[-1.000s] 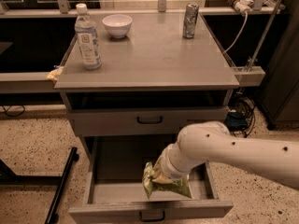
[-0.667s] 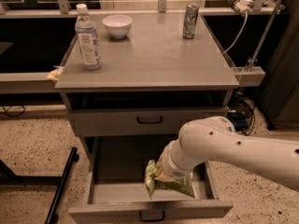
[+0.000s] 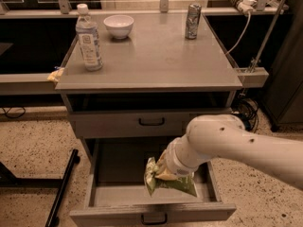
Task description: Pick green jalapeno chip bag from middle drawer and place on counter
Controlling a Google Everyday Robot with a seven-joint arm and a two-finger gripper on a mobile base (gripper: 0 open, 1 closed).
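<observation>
The green jalapeno chip bag [image 3: 171, 183] hangs crumpled from my gripper [image 3: 164, 173] over the front right part of the open middle drawer [image 3: 118, 169]. My white arm reaches in from the right, and its wrist hides most of the fingers, which are closed on the bag's top. The bag's lower edge sits just above the drawer floor, near the front wall. The counter [image 3: 156, 56] lies above, grey and flat.
On the counter stand a water bottle [image 3: 89, 38] at the left, a white bowl [image 3: 118, 25] at the back and a can [image 3: 192, 21] at the back right. A closed drawer front [image 3: 151, 122] sits above the open one. A black stand leg [image 3: 61, 188] lies on the floor to the left. Cables [image 3: 246, 109] hang at the right.
The bag and my gripper have risen slightly over the drawer. Nothing on the counter moved.
</observation>
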